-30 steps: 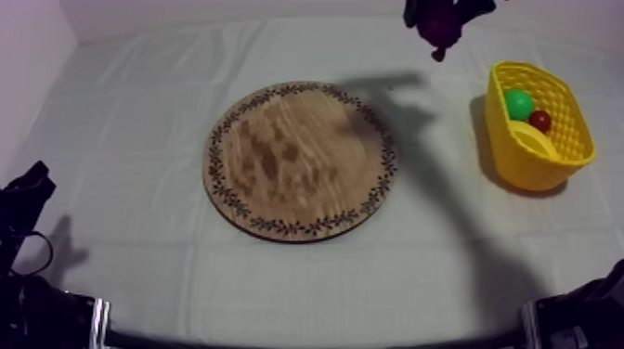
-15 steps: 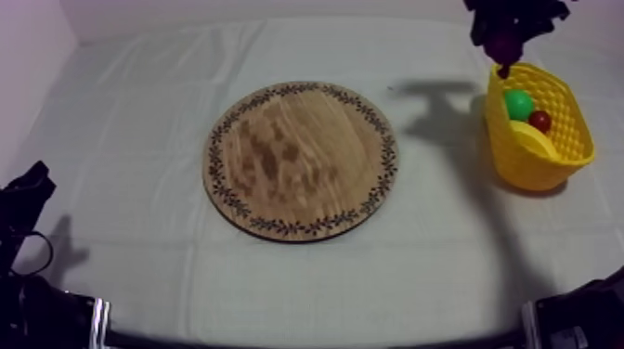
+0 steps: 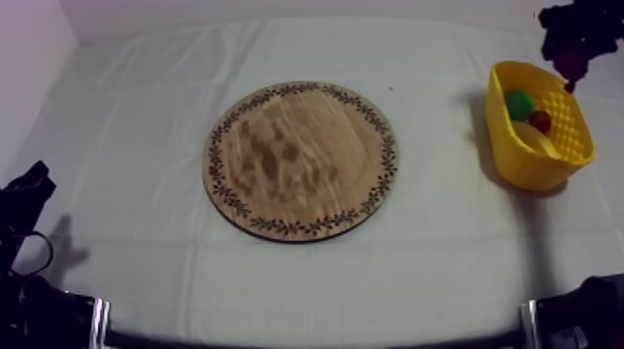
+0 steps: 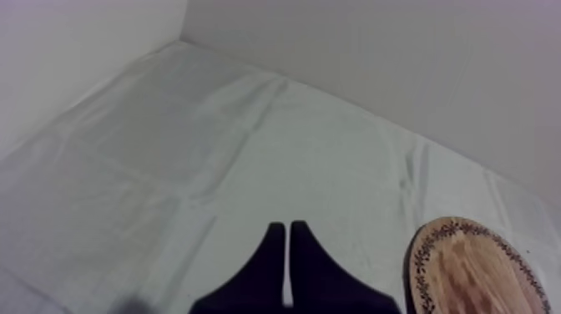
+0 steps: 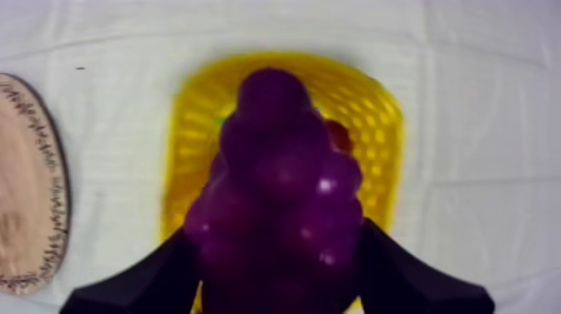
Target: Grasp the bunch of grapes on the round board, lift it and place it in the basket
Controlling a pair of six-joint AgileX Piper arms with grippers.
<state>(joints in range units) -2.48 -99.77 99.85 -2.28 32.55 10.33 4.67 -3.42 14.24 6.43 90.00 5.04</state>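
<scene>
We can read no words, numbers or signs in any view. The ring around the edge of the wooden board [image 3: 300, 162] in the middle of the top view is a drawn pattern, not letters.

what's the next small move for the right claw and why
Probably ease the right claw straight down a little. It is shut on the bunch of grapes, which hangs over the opening of the yellow basket, apparently some way above the rim; a lower release looks safer.
</scene>
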